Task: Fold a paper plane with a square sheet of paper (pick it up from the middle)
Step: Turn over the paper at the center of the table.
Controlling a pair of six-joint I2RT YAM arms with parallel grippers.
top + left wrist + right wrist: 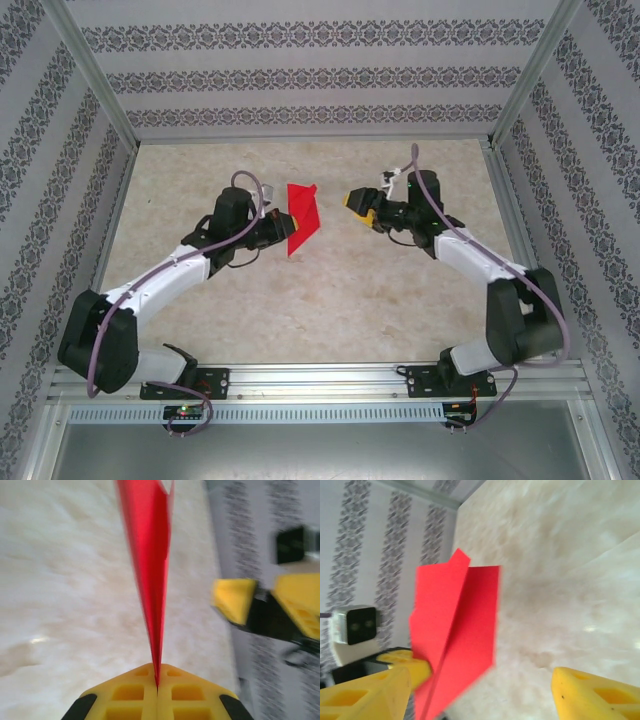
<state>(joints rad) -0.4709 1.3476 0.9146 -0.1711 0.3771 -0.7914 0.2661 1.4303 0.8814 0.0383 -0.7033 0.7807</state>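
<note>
The folded red paper (301, 225) pinched in the left jaws stands edge-up between them and the parted right jaws, barring a pass, with a free gap before the right jaws and open bench (330, 300) beneath both.

The red paper (457, 630) is seen as thin and smooth, faintly glossy, with sharp creases. The fingers (130, 695) of the left gripper (157, 680) are moulded in matt yellow plastic. The table (330, 300) is finished in a mottled beige, stone-like surface with a dull sheen. The frame rail (330, 380) is made of ribbed bare metal.
</note>
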